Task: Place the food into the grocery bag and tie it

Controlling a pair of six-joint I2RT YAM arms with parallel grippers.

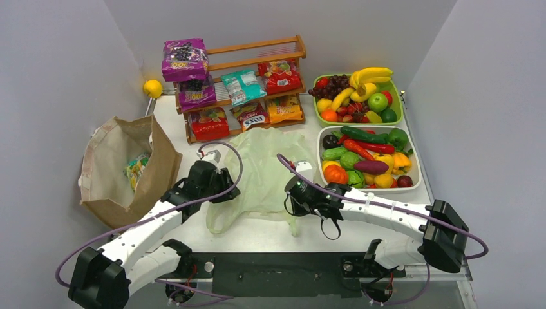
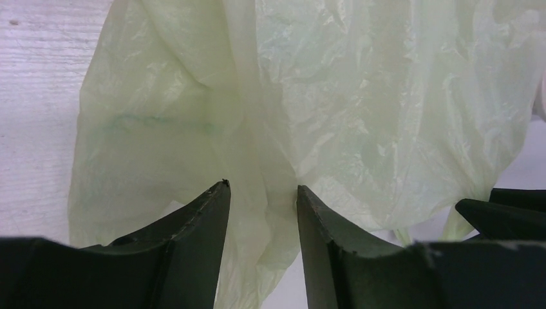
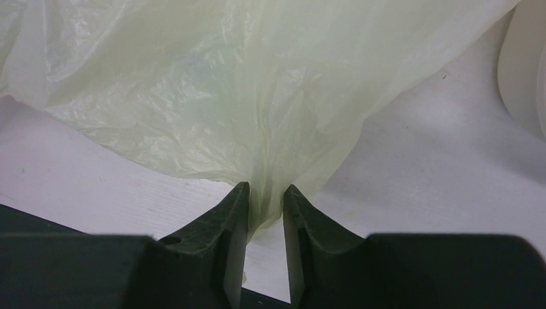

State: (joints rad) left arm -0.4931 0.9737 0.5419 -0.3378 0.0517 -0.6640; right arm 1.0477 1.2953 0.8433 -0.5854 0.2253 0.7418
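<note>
Nearest me, the left arm [image 1: 148, 225] and right arm [image 1: 386, 211] reached forward from the near edge of the table [image 1: 257, 228] to the bag [image 1: 264, 164]. It lay flat and crumpled mid-table between them. The right gripper [image 3: 266, 188] was nearly closed, its fingers pinching a gathered strand at the bag's near edge. The left gripper [image 2: 261, 188] stood about half apart, straddling a fold on the bag's left side, with the film there slack rather than squeezed. Food sat off the bag. Packets [image 1: 241, 85] were on the wooden rack [image 1: 257, 46] behind it. Fruit [image 1: 360, 96] filled a green tray [image 1: 400, 111] and vegetables [image 1: 367, 158] a white tray [image 1: 418, 168] at the far right. At the left, a paper bag [image 1: 158, 161] stood open beside the left arm.
</note>
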